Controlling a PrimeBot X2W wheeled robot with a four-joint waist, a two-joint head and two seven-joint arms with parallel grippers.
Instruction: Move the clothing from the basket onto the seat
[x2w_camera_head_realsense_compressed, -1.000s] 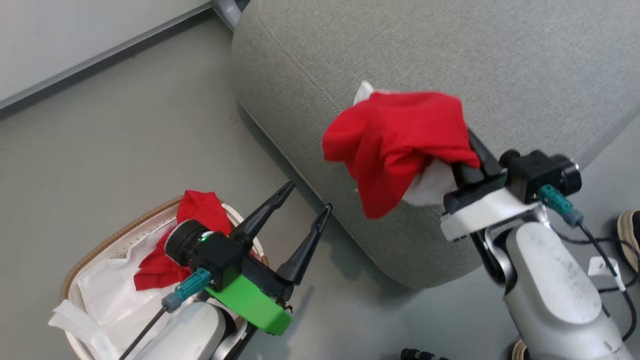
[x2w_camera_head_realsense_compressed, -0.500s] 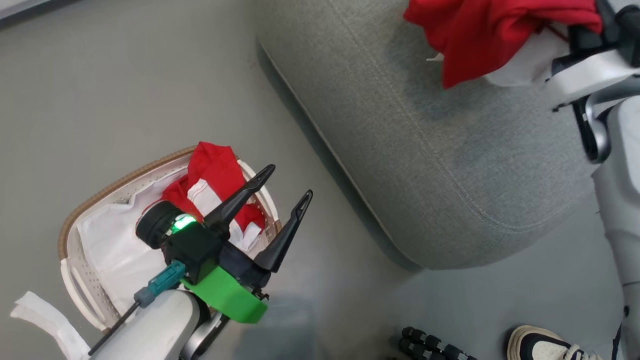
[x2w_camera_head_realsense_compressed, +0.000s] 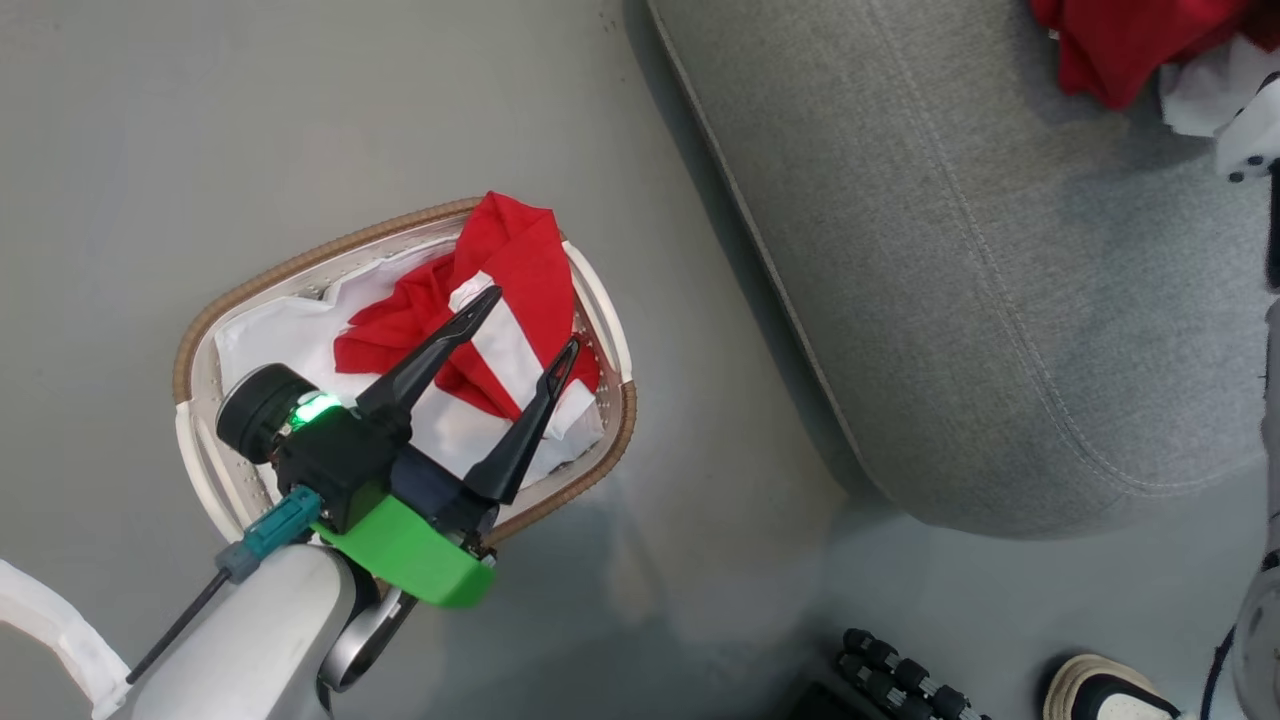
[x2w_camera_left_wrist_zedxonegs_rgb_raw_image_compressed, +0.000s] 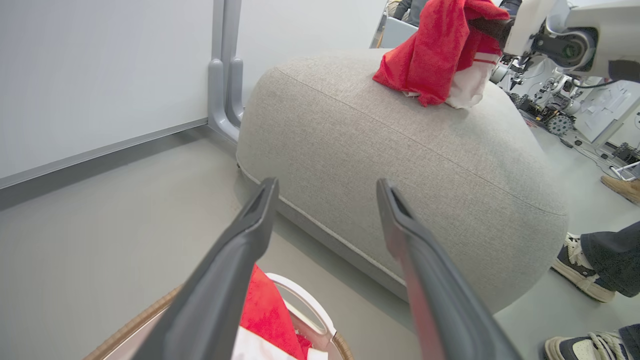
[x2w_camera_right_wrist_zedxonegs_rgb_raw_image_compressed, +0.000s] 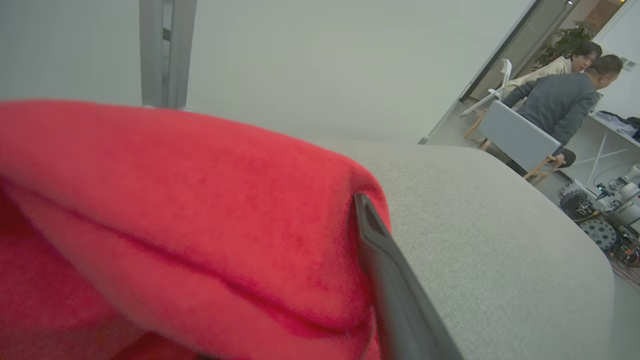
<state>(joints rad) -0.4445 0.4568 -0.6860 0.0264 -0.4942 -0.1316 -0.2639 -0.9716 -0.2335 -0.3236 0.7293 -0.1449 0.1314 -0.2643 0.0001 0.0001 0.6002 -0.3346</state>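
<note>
now left end effector (x2w_camera_head_realsense_compressed: 531, 318) over basket (x2w_camera_head_realsense_compressed: 628, 415), formerly beside

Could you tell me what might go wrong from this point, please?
1. The red garment resting on the seat drapes over a finger of the right hand; it might snag and be pulled back off.
2. In the basket, the other red garment lies on the white sheet under the open left hand; a grasp might catch the sheet too.

Grey floor (x2w_camera_head_realsense_compressed: 200, 120): basket (x2w_camera_head_realsense_compressed: 300, 262) on it, close to seat (x2w_camera_head_realsense_compressed: 980, 300) rounded corner, not touching. Seat on floor; red clothing (x2w_camera_left_wrist_zedxonegs_rgb_raw_image_compressed: 425, 60) touching seat top. Shoe (x2w_camera_head_realsense_compressed: 1100, 692) on floor near same corner.
</note>
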